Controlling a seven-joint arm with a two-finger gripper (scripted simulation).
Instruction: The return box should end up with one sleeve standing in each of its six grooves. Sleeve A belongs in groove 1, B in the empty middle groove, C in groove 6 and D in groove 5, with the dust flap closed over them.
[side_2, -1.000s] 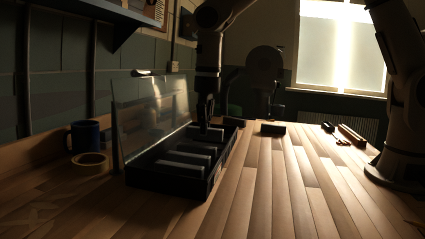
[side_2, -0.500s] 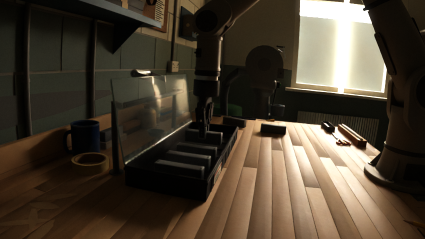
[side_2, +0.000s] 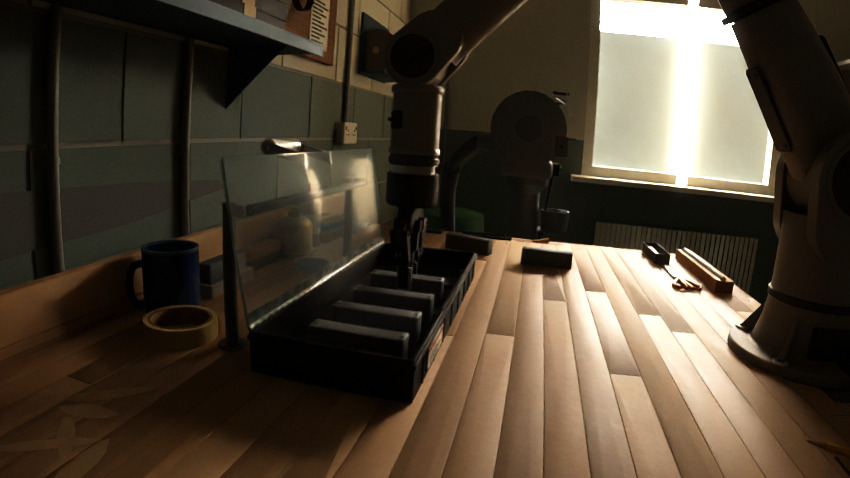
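A dark sleeve (side_2: pixel 408 282) stands in the black return box (side_2: pixel 362 321), fourth in the row from the near end, and my gripper (side_2: pixel 408 261) reaches straight down from above and is closed on its top edge. Three more sleeves (side_2: pixel 377 315) stand in the grooves nearer the camera. The grooves behind the held sleeve are in shadow and look vacant. The clear dust flap (side_2: pixel 303 226) stands raised along the box's far long side. Two loose sleeves lie flat on the bench past the box, one (side_2: pixel 469 242) close to its far end and one (side_2: pixel 546 257) further right.
Behind the box run a tiled wall, a shelf and a bench grinder (side_2: pixel 528 160). A blue mug (side_2: pixel 170 272) and a tape roll (side_2: pixel 180 324) sit left of the flap. A small tray (side_2: pixel 655 252), a wooden block (side_2: pixel 704 270) and the arm's base (side_2: pixel 796 333) stand on the right.
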